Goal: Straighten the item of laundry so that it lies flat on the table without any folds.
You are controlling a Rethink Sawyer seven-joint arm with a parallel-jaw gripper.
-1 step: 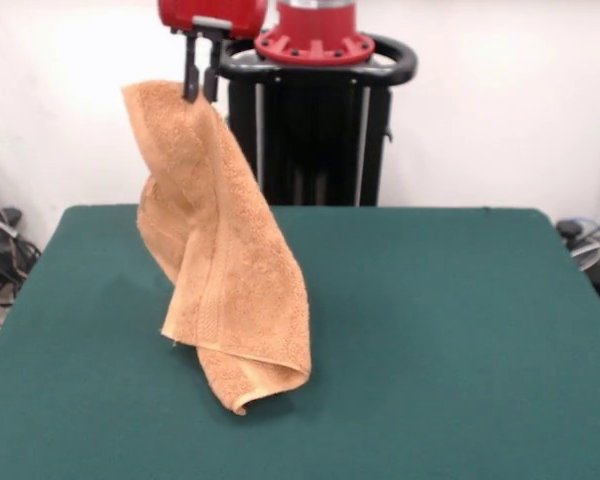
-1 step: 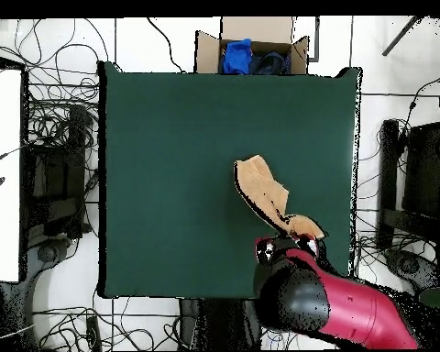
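The orange-tan towel (image 1: 225,260) hangs from its top corner, which my gripper (image 1: 200,88) is shut on high above the table's far side, left of centre in the front view. It drapes down in long folds, and its lowest curled corner rests on the green table (image 1: 430,330). From overhead the towel (image 2: 263,192) shows as a narrow strip running from the table's right-centre toward the red arm (image 2: 324,298); the gripper itself is hidden under the arm there.
A cardboard box (image 2: 252,48) with blue and dark cloth stands past the table's top edge in the overhead view. Cables lie on the floor on both sides. The black pedestal (image 1: 315,130) rises behind the towel.
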